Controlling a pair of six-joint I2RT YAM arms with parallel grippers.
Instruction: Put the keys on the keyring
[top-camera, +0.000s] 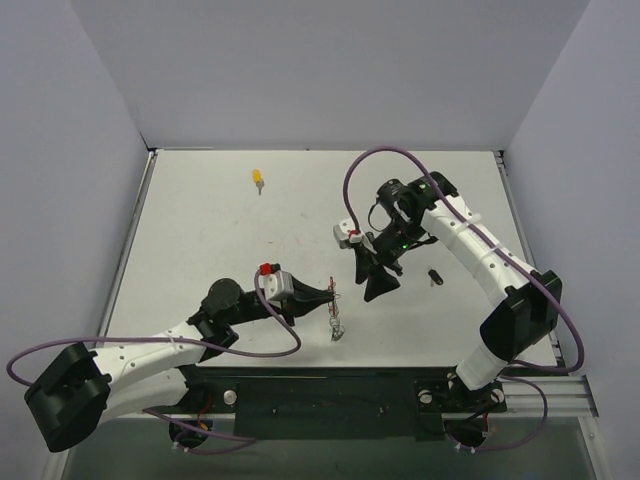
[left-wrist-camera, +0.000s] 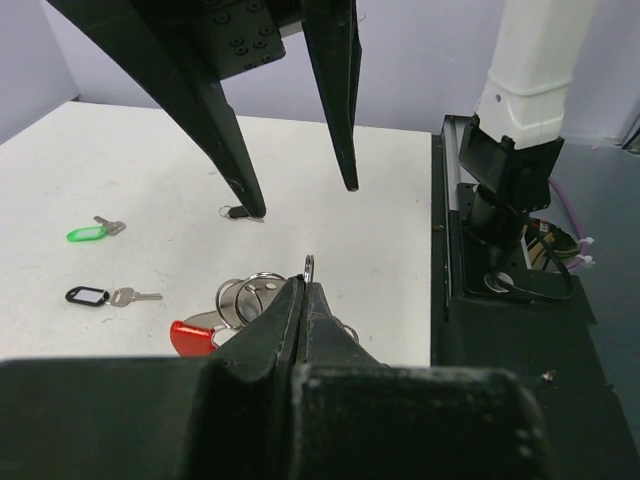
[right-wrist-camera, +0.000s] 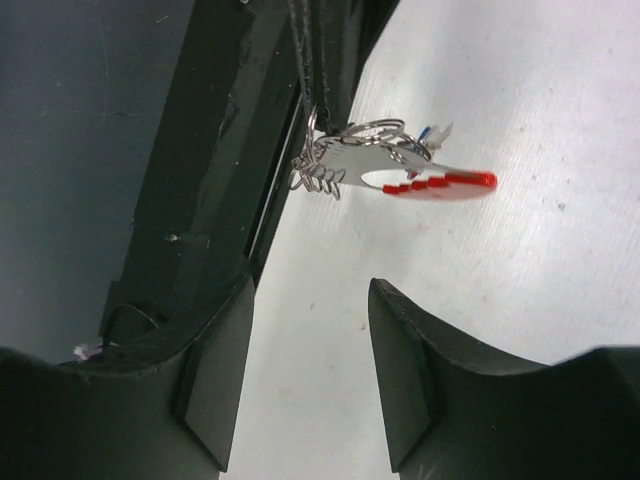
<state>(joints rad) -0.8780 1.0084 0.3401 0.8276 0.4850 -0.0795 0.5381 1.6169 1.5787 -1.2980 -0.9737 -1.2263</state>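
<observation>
The keyring (right-wrist-camera: 380, 160) is a small bunch of thin silver rings with a flat red piece fixed to it and a short coil of silver wire at one side. It hangs from the tips of the left hand (top-camera: 328, 291), which is clenched on one of the silver rings, well above the near part of the bench (top-camera: 200, 230). The red piece hangs clear of the surface. The right hand (right-wrist-camera: 310, 340) sits just beside the keyring on the side away from the left hand, released, with nothing between its two fingers. From above, the keyring is a short string of silver and red, and that view alone shows the yellow-headed key (top-camera: 259, 179), well apart from the keyring towards the far edge, and a dark key (top-camera: 433, 276) beyond the right hand. The left wrist view shows the pinched ring edge-on and, past the keyring, a green-headed key (left-wrist-camera: 88, 232) and a key with a black-outlined tag (left-wrist-camera: 100, 296), both lying flat. The right wrist view shows neither loose key but gives the clearest look at the rings, coil and red piece.
</observation>
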